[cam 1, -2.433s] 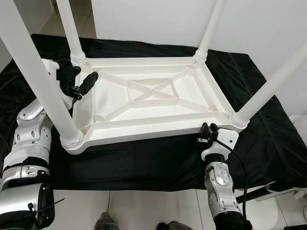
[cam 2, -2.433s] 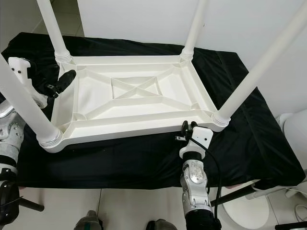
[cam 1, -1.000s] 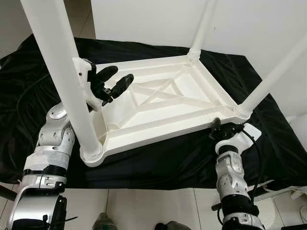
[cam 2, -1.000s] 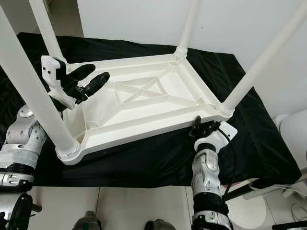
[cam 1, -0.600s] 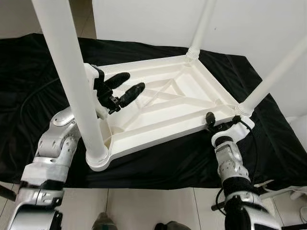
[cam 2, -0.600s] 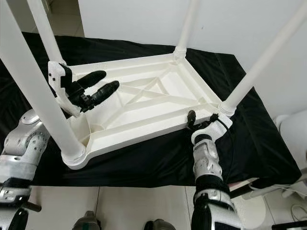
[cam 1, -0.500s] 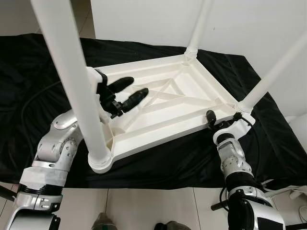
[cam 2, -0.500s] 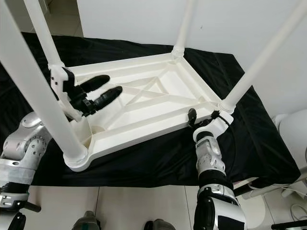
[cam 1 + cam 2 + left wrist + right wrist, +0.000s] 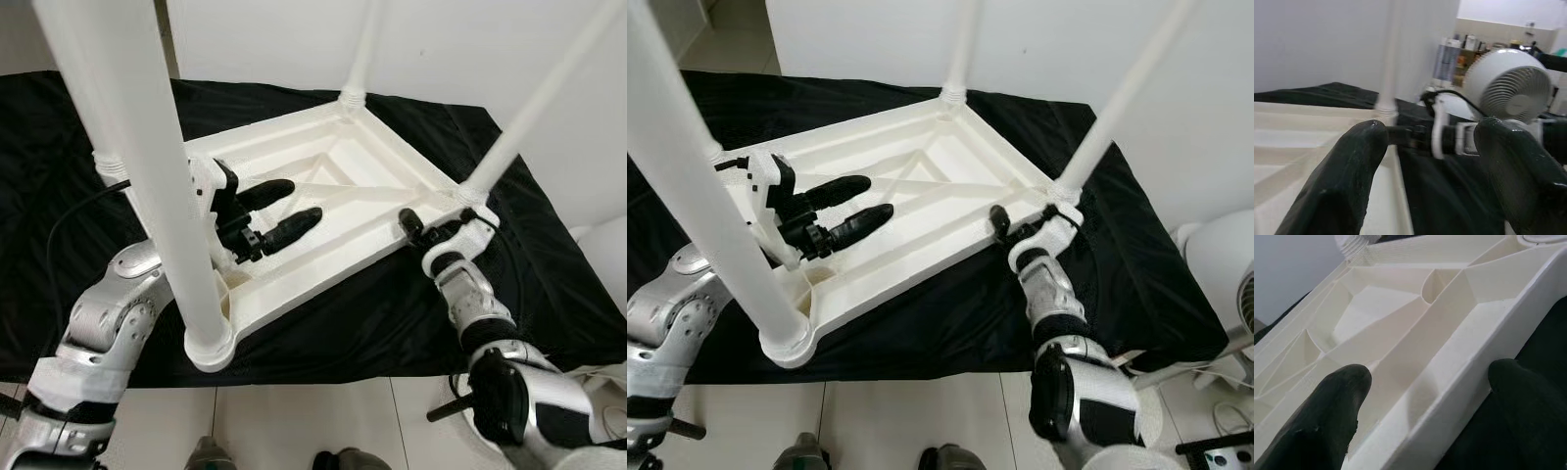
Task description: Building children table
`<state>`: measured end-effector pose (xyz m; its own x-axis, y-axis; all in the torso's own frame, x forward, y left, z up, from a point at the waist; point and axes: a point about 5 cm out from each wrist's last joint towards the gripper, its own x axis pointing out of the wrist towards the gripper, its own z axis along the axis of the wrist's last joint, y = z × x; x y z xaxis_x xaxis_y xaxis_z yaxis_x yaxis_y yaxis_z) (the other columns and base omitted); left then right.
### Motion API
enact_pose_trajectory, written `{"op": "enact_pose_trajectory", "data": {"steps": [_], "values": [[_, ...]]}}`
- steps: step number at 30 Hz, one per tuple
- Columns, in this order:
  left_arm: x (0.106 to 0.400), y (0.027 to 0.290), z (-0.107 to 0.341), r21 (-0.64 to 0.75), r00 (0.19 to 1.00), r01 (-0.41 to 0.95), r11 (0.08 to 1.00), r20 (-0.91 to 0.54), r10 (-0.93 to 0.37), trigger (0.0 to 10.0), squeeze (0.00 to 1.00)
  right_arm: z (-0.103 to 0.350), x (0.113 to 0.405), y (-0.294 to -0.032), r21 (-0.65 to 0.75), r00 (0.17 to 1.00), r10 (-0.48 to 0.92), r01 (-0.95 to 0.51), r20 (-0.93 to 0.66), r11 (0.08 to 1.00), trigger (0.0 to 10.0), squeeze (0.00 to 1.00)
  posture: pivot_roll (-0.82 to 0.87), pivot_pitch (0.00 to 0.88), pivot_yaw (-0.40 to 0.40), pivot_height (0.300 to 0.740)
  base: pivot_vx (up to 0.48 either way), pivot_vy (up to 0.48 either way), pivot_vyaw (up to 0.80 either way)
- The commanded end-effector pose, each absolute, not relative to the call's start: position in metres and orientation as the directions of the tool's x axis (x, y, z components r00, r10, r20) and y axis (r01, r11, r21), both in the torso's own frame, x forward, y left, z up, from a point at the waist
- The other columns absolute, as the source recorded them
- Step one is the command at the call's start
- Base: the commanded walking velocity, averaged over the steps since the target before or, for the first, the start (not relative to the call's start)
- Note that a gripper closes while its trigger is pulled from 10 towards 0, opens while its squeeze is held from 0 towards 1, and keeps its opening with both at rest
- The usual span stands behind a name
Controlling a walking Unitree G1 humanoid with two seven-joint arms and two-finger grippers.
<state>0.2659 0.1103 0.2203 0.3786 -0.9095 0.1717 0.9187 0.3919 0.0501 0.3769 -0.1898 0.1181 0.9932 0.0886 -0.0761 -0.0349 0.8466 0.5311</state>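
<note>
The white plastic children's table (image 9: 364, 178) lies upside down and askew on a black cloth (image 9: 392, 313), its legs pointing up. The near-left leg (image 9: 157, 186) rises close in front of me. My left gripper (image 9: 300, 199) is open, both black fingers reaching over the ribbed underside just behind that leg. My right gripper (image 9: 424, 229) is open at the rim beside the near-right leg (image 9: 534, 103). In the right wrist view the rim (image 9: 1469, 357) runs between the spread fingers (image 9: 1332, 406). The left wrist view looks across the table at the right gripper (image 9: 1415, 137).
The black cloth (image 9: 1097, 284) covers a low platform with its edge close to me; pale floor tiles (image 9: 921, 421) lie below. A white wall (image 9: 1048, 39) stands right behind the table. A white fan (image 9: 1227, 264) stands at the right.
The table has turned on the cloth, its right end swinging away from me and its left corner coming nearer. My left gripper moved inward over the underside; my right gripper followed the rim forward.
</note>
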Motion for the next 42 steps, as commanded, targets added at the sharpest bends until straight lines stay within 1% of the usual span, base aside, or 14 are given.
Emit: {"op": "enact_pose_trajectory", "data": {"steps": [1, 6, 13, 15, 16, 18, 21, 22, 26, 32, 36, 38, 41, 42], "values": [[0.252, 0.103, 0.221, 0.083, 0.161, 0.981, 0.175, 0.152, -0.975, 10.0, 0.0, 0.121, 0.379, -0.183, 0.524, 0.989, 0.13, -0.077, -0.065, 0.848, 10.0, 0.0, 0.17, 0.035, -0.105, 0.74, 0.0, 0.0, 0.0], [0.238, 0.09, 0.221, 0.065, 0.111, 0.99, 0.123, 0.168, -0.979, 10.0, 0.0, 0.125, 0.385, -0.174, 0.527, 0.985, 0.148, -0.079, -0.09, 0.846, 10.0, 0.0, 0.17, 0.037, -0.104, 0.74, 0.0, 0.0, 0.0], [0.231, 0.08, 0.224, 0.051, 0.081, 0.994, 0.092, 0.189, -0.979, 10.0, 0.0, 0.124, 0.386, -0.166, 0.516, 0.976, 0.185, -0.102, -0.112, 0.85, 10.0, 0.0, 0.17, 0.039, -0.098, 0.74, 0.0, 0.0, 0.0], [0.227, 0.077, 0.228, 0.036, 0.063, 0.997, 0.071, 0.196, -0.979, 10.0, 0.0, 0.12, 0.384, -0.153, 0.446, 0.95, 0.282, -0.195, -0.137, 0.873, 10.0, 0.0, 0.16, 0.041, -0.092, 0.74, 0.0, 0.0, 0.0], [0.227, 0.077, 0.228, 0.036, 0.063, 0.997, 0.071, 0.196, -0.979, 10.0, 0.0, 0.12, 0.384, -0.153, 0.446, 0.95, 0.282, -0.195, -0.137, 0.873, 10.0, 0.0, 0.16, 0.041, -0.092, 0.74, 0.0, 0.0, 0.0], [0.224, 0.075, 0.231, 0.016, 0.047, 0.999, 0.052, 0.204, -0.978, 10.0, 0.0, 0.118, 0.382, -0.145, 0.38, 0.923, 0.356, -0.28, -0.146, 0.882, 10.0, 0.0, 0.16, 0.044, -0.088, 0.74, 0.0, 0.0, 0.0], [0.222, 0.074, 0.232, 0.008, 0.035, 0.999, 0.038, 0.209, -0.977, 10.0, 0.0, 0.117, 0.382, -0.143, 0.338, 0.913, 0.378, -0.312, -0.151, 0.888, 10.0, 0.0, 0.16, 0.046, -0.086, 0.74, 0.0, 0.0, 0.0], [0.22, 0.073, 0.234, -0.001, 0.029, 1.0, 0.03, 0.215, -0.976, 10.0, 0.0, 0.118, 0.382, -0.141, 0.288, 0.904, 0.4, -0.347, -0.151, 0.893, 10.0, 0.0, 0.16, 0.047, -0.082, 0.74, 0.0, 0.0, 0.0], [0.218, 0.073, 0.233, -0.014, 0.022, 1.0, 0.019, 0.213, -0.977, 10.0, 0.0, 0.119, 0.381, -0.136, 0.195, 0.878, 0.453, -0.422, -0.155, 0.885, 10.0, 0.0, 0.16, 0.048, -0.081, 0.74, 0.0, 0.0, 0.0], [0.218, 0.071, 0.233, -0.016, 0.002, 1.0, -0.001, 0.205, -0.979, 10.0, 0.0, 0.117, 0.38, -0.14, 0.121, 0.886, 0.432, -0.416, -0.169, 0.901, 10.0, 0.0, 0.15, 0.046, -0.075, 0.74, 0.0, 0.0, 0.0], [0.222, 0.072, 0.231, -0.003, 0.019, 1.0, 0.019, 0.198, -0.98, 10.0, 0.0, 0.115, 0.379, -0.152, 0.086, 0.918, 0.363, -0.353, -0.16, 0.932, 10.0, 0.0, 0.14, 0.042, -0.07, 0.74, 0.0, 0.0, 0.0], [0.229, 0.071, 0.224, 0.025, 0.067, 0.997, 0.072, 0.153, -0.986, 10.0, 0.0, 0.117, 0.376, -0.172, 0.077, 0.961, 0.262, -0.255, -0.089, 0.964, 10.0, 0.0, 0.14, 0.04, -0.069, 0.74, 0.0, 0.0, 0.0], [0.233, 0.071, 0.218, 0.04, 0.099, 0.994, 0.104, 0.13, -0.987, 10.0, 0.0, 0.118, 0.373, -0.18, 0.091, 0.974, 0.222, -0.217, -0.043, 0.972, 10.0, 0.0, 0.14, 0.041, -0.068, 0.74, 0.0, 0.0, 0.0], [0.244, 0.07, 0.206, 0.054, 0.188, 0.98, 0.192, 0.073, -0.98, 10.0, 0.0, 0.118, 0.365, -0.191, 0.117, 0.984, 0.173, -0.178, 0.047, 0.977, 10.0, 0.0, 0.12, 0.041, -0.066, 0.74, 0.0, 0.0, 0.0]]}}
